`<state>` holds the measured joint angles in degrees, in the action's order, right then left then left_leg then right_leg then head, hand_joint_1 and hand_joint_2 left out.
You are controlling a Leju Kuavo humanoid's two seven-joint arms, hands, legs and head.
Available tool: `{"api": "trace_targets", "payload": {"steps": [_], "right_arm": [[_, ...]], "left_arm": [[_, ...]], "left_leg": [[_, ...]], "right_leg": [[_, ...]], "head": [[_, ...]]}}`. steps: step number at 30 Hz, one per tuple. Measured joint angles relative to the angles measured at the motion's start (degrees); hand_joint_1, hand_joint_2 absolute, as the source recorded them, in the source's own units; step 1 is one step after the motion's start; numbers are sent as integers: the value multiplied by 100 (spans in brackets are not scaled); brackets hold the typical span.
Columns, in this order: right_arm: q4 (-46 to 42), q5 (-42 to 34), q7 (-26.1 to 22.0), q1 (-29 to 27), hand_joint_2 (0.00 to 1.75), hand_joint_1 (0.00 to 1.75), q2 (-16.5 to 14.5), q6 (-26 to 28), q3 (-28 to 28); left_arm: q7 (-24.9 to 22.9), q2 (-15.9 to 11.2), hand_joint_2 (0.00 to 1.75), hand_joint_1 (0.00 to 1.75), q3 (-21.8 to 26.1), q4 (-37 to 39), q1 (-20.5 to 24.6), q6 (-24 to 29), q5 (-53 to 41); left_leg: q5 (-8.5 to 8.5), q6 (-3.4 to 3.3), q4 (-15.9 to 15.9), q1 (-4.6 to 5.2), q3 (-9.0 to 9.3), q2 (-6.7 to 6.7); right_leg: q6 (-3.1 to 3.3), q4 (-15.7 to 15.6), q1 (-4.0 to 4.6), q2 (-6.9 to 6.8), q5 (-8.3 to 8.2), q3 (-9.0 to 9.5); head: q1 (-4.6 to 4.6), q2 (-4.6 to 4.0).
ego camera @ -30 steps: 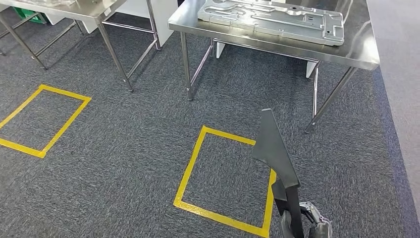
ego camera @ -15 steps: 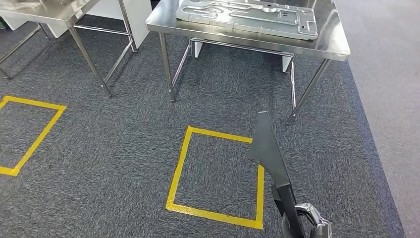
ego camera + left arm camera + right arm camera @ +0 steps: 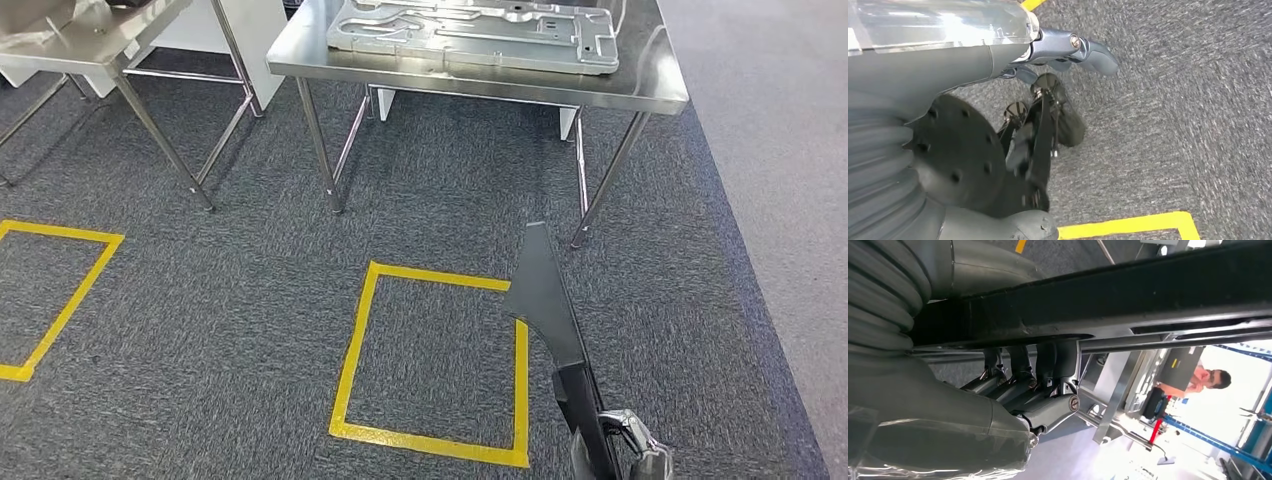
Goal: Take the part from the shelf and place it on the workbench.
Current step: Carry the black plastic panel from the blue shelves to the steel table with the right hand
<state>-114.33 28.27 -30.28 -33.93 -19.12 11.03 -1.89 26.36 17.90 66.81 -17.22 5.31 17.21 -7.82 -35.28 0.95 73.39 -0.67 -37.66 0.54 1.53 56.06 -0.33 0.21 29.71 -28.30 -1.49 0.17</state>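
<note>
A long black part with a pointed, flared upper end stands up from my right hand at the lower right of the head view. In the right wrist view my right hand's fingers wrap around the black part. Ahead stands the steel workbench, carrying a large grey stamped metal plate. My left hand hangs over the grey carpet, holding nothing, thumb apart from the dark fingers.
A yellow tape square marks the carpet just before the workbench, and part of another lies to the left. A second steel table stands at the far left. A person stands beyond the workbench.
The whole picture has shifted: the camera has moved, and the workbench and yellow square now sit further left. The black part stays in my right hand's grip.
</note>
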Motion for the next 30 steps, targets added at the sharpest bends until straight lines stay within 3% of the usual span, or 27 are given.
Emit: {"api": "trace_targets", "payload": {"steps": [1, 2, 4, 5, 6, 8, 10, 11, 13, 15, 17, 18, 19, 21, 22, 23, 25, 26, 28, 30], "right_arm": [[5, 3, 11, -3, 175, 175, 2, 22, 15], [10, 6, 20, -5, 175, 175, 5, 45, 33], [17, 10, 32, -7, 175, 175, 13, 84, 72], [19, 12, 34, -5, 175, 175, 16, 95, 86], [21, 13, 37, -3, 175, 175, 21, 104, 99], [24, 14, 53, -8, 175, 175, 34, 133, 131], [24, 17, 81, -12, 175, 175, 58, 175, 173], [24, 18, 92, -8, 175, 175, 73, 193, 192], [24, 11, 118, -5, 175, 175, 108, 212, 221], [24, 5, 144, -8, 175, 175, 141, 235, 239], [24, 6, 209, -11, 175, 175, 167, 303, 264], [24, 7, 276, -10, 175, 175, 179, 360, 281], [24, 8, 367, -7, 175, 175, 191, 437, 298], [27, 9, 565, 7, 175, 175, 212, 614, 322], [28, 9, 650, 24, 175, 175, 222, 693, 330], [28, 10, 709, 40, 175, 175, 229, 755, 339], [24, 12, 769, 81, 175, 175, 242, 815, 366], [22, 15, 776, 96, 175, 175, 245, 824, 382], [22, 23, 788, 121, 175, 175, 251, 828, 404], [23, 72, 830, 141, 175, 175, 255, 894, 417]], "left_arm": [[-4, -3, 175, 0, 10, 0, -8, -7, 3], [-8, -5, 175, 0, 21, 0, -16, -13, 8], [-16, -10, 175, 0, 41, 0, -30, -21, 16], [-19, -14, 175, 0, 50, 0, -32, -23, 19], [-21, -16, 175, 0, 54, 0, -33, -23, 20], [-23, -18, 175, 0, 60, 0, -28, -21, 22], [-25, -8, 175, 0, 60, 1, -24, -21, 20], [-28, -3, 175, 0, 61, 1, -24, -22, 19], [-37, 3, 175, 0, 62, 2, -23, -24, 11], [-45, 3, 175, 0, 62, 2, -29, -26, 4], [-57, 3, 175, 0, 62, 2, -38, -26, -3], [-66, 3, 175, 0, 62, 2, -42, -26, -10], [-78, 3, 175, 0, 62, 2, -44, -30, -22], [-96, 1, 175, 0, 62, 2, -46, -38, -49], [-104, -1, 175, 0, 62, 2, -43, -42, -58], [-109, -3, 175, 0, 62, 2, -36, -44, -65], [-116, -7, 175, 0, 62, 2, -10, -48, -71], [-119, -10, 175, 0, 62, 2, 4, -52, -73], [-121, -16, 175, 0, 62, 3, 22, -55, -75], [-125, -19, 175, 0, 62, 4, 12, -54, -83]], "left_leg": [[77, 1, 117, 0, -147, -1], [256, -4, 31, 0, -195, -1], [797, -52, -654, 6, -20, -12], [955, -86, -971, 21, 100, -24], [1022, -125, -1199, 35, 199, -34], [918, -199, -1327, 64, 276, -46], [849, -269, -1417, 45, 389, -57], [819, -299, -1466, 30, 473, -60], [744, -332, -1560, 8, 653, -59], [633, -331, -1604, 2, 815, -64], [490, -312, -1612, -5, 1001, -74], [405, -299, -1613, -12, 1110, -77], [315, -284, -1616, -19, 1221, -77], [132, -234, -1630, -20, 1436, -72], [55, -194, -1667, -18, 1523, -68], [18, -149, -1681, -11, 1619, -63], [99, -63, -1552, -15, 1686, -46], [190, -36, -1327, -15, 1628, -38], [230, -17, -702, -27, 1273, -36], [-89, -24, -113, -21, 760, -42]], "right_leg": [[0, 0, 3, 17, 56, 61], [-4, 0, 5, 35, 114, 135], [-28, -3, 4, 63, 262, 330], [-55, 1, 10, 72, 335, 400], [-88, 0, 10, 81, 395, 447], [-173, -2, 11, 90, 431, 508], [-247, 193, 6, 82, 338, 475], [-277, 427, 3, 68, 276, 354], [-332, 1138, -16, 37, 318, -141], [-385, 1687, -42, 20, 642, -702], [-413, 1719, -61, 7, 884, -1024], [-414, 1520, -63, -2, 815, -1075], [-406, 1220, -64, -17, 575, -1077], [-360, 654, -43, -71, -174, -1022], [-317, 515, -23, -84, -408, -985], [-266, 457, -5, -80, -502, -946], [-157, 393, -1, -27, -381, -796], [-108, 346, -12, -8, -337, -694], [-34, 292, -18, -1, -241, -494], [11, 270, 1, 0, -103, -324]], "head": [[0, -1], [1, -1], [1, -1], [-1, -1], [7, -1], [13, 0], [9, 1], [-4, 0], [-44, -1], [-57, 0], [-54, -1], [-56, -1], [-60, -1], [-60, 0], [-56, -1], [-52, -1], [-36, -1], [-19, -1], [35, 1], [67, 1]]}}
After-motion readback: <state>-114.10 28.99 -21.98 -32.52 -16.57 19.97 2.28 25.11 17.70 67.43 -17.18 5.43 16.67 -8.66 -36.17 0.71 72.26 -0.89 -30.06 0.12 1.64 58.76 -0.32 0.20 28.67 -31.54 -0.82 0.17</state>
